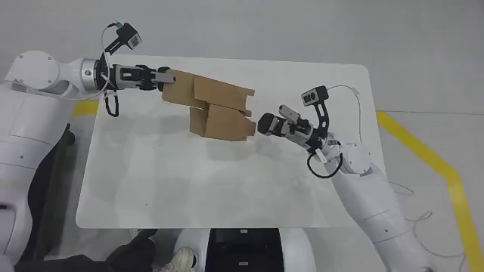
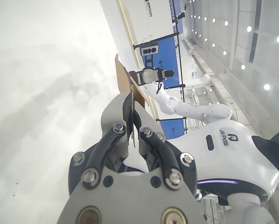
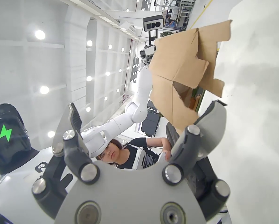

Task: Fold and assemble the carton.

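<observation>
A brown cardboard carton (image 1: 215, 106) is over the middle of the white desk (image 1: 151, 189), a bit toward the far side. It is only partly folded. Some flaps stick out, and one end is open so you can see inside. It does not rest on the desk but is held well above it.

The left hand (image 1: 168, 78) is at one end of the carton. It is closed tight on a thin edge of the cardboard. The edge is pinched between its two black pads (image 2: 126, 108).

The right hand (image 1: 262, 124) is just beside the other end of the carton. Its two fingers (image 3: 70, 117) are spread wide apart and it holds nothing. One corner of a flap comes close to one of them. I cannot tell if they touch.

The two arms come in from opposite sides of the desk, with the carton between them.
</observation>
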Tool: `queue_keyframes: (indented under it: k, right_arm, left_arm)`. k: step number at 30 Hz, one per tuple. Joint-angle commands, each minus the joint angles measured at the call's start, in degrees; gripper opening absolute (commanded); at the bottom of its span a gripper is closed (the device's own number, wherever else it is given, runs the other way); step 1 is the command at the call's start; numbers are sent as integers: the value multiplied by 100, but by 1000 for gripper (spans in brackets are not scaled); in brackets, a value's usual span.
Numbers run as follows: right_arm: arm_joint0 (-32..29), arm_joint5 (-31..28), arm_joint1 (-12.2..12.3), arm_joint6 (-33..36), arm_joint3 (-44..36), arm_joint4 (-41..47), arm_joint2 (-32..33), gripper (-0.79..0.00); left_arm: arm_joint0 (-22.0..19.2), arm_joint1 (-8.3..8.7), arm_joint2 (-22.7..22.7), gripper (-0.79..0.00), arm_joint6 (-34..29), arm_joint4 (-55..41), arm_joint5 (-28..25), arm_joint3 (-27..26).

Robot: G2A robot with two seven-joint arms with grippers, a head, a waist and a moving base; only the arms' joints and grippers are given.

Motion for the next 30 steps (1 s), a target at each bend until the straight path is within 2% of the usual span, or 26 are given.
queue_keyframes:
  k: [1,12,19,30]
  right_arm:
    - [19,12,-13,15,45,52,-39,0]
    - [188,-60,-97,115,265,201,-272,0]
    - [133,-129,-87,399,99,452,-172,0]
    - [28,-117,-60,339,-153,256,-46,0]
  left_arm:
    - [1,-17,-6,-785,-45,-71,53,33]
    - [-51,-120,-38,-785,-177,-270,150,222]
    - [-104,-192,36,-785,0,60,119,309]
    - [-152,-279,84,-785,127,407,57,362]
